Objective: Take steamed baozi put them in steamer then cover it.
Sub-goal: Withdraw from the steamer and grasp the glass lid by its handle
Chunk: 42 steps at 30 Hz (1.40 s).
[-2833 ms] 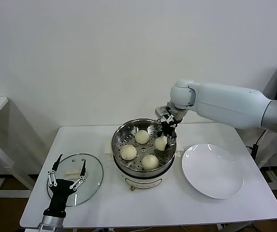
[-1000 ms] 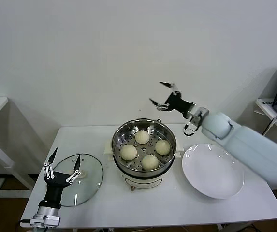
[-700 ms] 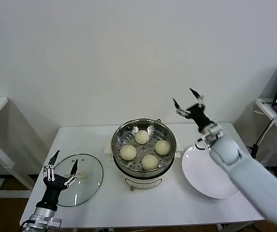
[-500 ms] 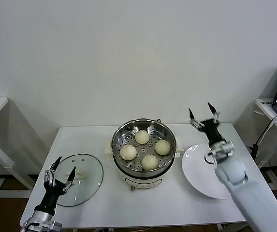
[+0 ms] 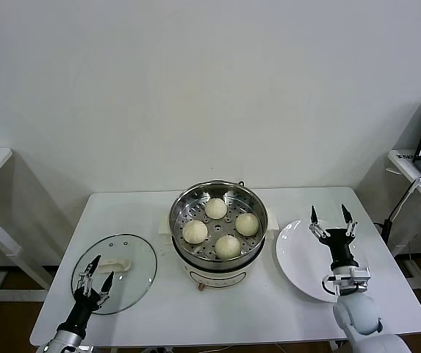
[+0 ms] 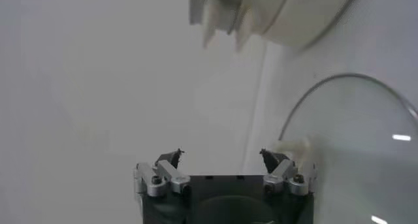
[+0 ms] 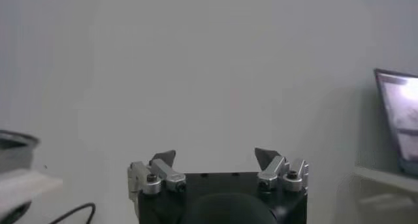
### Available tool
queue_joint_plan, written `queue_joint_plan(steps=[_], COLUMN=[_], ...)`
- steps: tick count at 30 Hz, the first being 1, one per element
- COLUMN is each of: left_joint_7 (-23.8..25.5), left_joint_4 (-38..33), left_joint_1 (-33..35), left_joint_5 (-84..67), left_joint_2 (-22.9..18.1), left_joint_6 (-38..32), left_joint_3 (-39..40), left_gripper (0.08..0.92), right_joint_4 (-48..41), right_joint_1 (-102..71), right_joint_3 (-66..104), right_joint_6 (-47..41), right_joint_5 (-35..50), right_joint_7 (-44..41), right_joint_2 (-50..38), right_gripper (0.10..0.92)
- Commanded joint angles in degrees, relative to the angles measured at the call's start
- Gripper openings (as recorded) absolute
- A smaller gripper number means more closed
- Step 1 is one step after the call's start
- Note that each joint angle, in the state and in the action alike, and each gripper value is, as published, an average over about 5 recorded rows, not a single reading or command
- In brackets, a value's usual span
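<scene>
baozi: all four sitting on the perforated tray inside the steamer, loading part looks done
plate: bare now, just right of the steamer
lid: flat on the table, left of the steamer, not on it yet, so covering is what's left
left gripper: jaws spread wide, holding nothing, low over the near edge of the lid, probably the one to grab its white handle
right gripper: also wide apart and empty, pointing up over the plate, still moving
progress: mostly there, only the lid to go
</scene>
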Motion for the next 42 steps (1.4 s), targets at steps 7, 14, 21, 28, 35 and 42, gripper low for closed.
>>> queue_joint_plan(steps=[7, 14, 21, 28, 35, 42], left_joint_7=[-3.46, -4.02, -3.83, -3.51, -3.38, -2.64], left_joint_4=[7.43, 7.94, 7.63, 8.34, 8.62, 8.95], left_joint_1=[-4.8, -6.34, -7.2, -8.42, -9.71, -10.58], left_joint_5=[5.0, 5.21, 4.93, 4.89, 4.89, 4.82], left_joint_2=[-0.21, -0.42, -0.52, -0.49, -0.66, -0.93], left_joint_6=[3.01, 4.4, 6.38, 7.73, 9.06, 10.2], left_joint_3=[1.33, 2.05, 3.12, 4.2, 5.52, 6.36], left_gripper=[0.823, 0.823, 0.823, 0.823, 0.823, 0.823], right_joint_4=[-0.19, -0.39, -0.89, -1.19, -1.7, -1.67], right_joint_1=[-4.29, -4.51, -4.41, -4.19, -4.23, -4.28], right_joint_3=[2.47, 2.62, 2.76, 2.92, 3.05, 3.07], right_joint_6=[0.78, 0.87, 1.09, 1.15, 1.39, 1.47], right_joint_5=[-3.22, -3.88, -4.66, -4.98, -5.46, -5.85], right_joint_7=[0.25, 0.12, -0.03, -0.03, -0.09, -0.18], right_joint_2=[4.07, 4.25, 4.75, 5.03, 5.49, 5.7], right_gripper=[0.823, 0.823, 0.823, 0.823, 0.823, 0.823])
